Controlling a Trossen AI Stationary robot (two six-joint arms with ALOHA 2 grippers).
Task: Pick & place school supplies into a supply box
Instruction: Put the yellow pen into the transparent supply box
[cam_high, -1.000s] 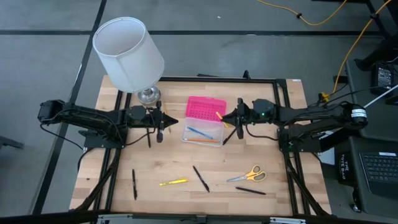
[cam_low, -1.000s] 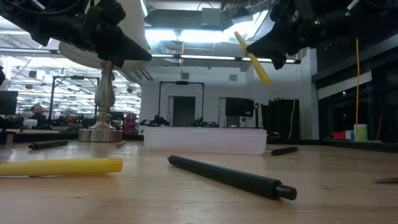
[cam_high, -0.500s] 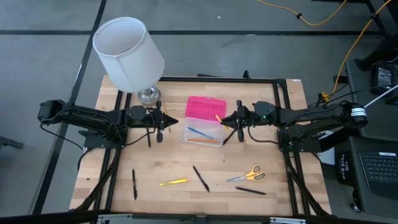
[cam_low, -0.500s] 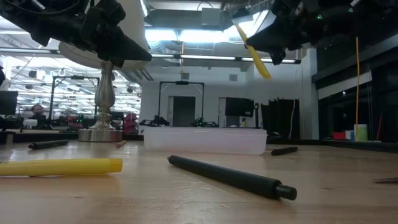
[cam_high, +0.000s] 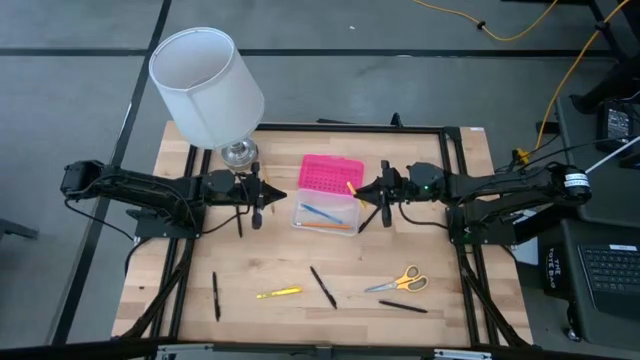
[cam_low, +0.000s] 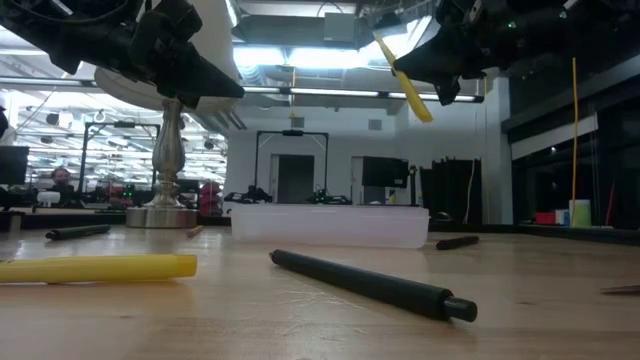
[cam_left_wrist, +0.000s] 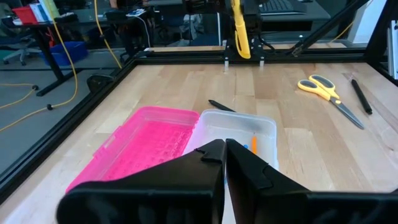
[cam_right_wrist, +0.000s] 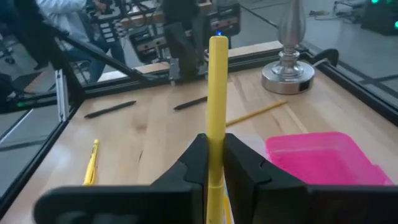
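Two grippers hang above the table. Right gripper (cam_right_wrist: 214, 163) is clamped on a slim yellow pencil (cam_right_wrist: 217, 93), raised just beside the clear plastic supply box base (cam_high: 327, 215) with pink dotted lid (cam_high: 329, 176). Left gripper (cam_left_wrist: 224, 149) is closed and empty, on the box's other side. Pencil's lower end visible below the fingers.

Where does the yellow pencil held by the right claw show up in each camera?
High: yellow pencil at the right claw, by the pink lid's right edge.
Low: upper right, tilted, above the clear base.
Left wrist: top centre, hanging.
Right wrist: centre, upright.
Shared landmark: the pink lid.
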